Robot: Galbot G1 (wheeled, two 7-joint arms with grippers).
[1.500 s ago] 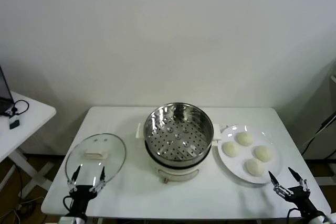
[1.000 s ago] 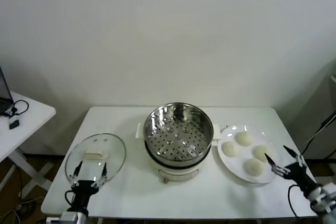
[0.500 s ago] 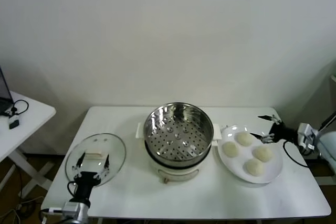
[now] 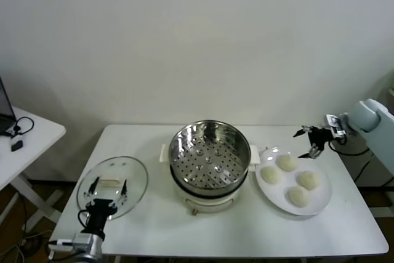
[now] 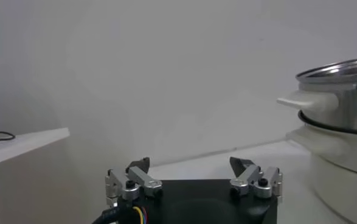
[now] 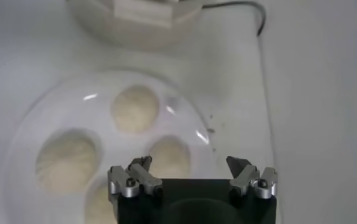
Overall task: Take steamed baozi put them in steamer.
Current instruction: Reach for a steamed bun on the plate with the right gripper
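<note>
Right end effector (image 4: 309, 141) hovers wide open, empty, above the plate's (image 4: 321, 200) far edge. Four steamed baozi (image 4: 286, 162) on plate; steamer (image 4: 209, 155) empty. Left end effector (image 4: 106, 188) wide open, raised near glass lid (image 4: 135, 175).

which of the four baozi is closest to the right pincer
The baozi at the far edge of the plate, toward the wall. The open right pincer hovers just behind it; the other three lie nearer the robot.
</note>
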